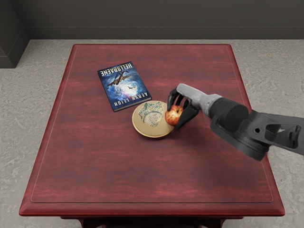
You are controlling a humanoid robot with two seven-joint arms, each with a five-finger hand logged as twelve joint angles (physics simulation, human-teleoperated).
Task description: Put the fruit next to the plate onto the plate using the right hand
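A red and yellow apple [173, 115] sits inside my right hand [179, 112], whose dark fingers curl around it. The arm comes in from the right edge. The apple is at the right rim of a tan plate [144, 124] with a grey-green pattern in its middle, partly over that rim. Whether the fruit touches the plate or hangs just above it I cannot tell. The left arm is out of view.
A blue book [123, 86] with a plane on its cover lies just behind and left of the plate, nearly touching its rim. Everything rests on a dark red wooden table [142, 171]. Grey carpet surrounds the table.
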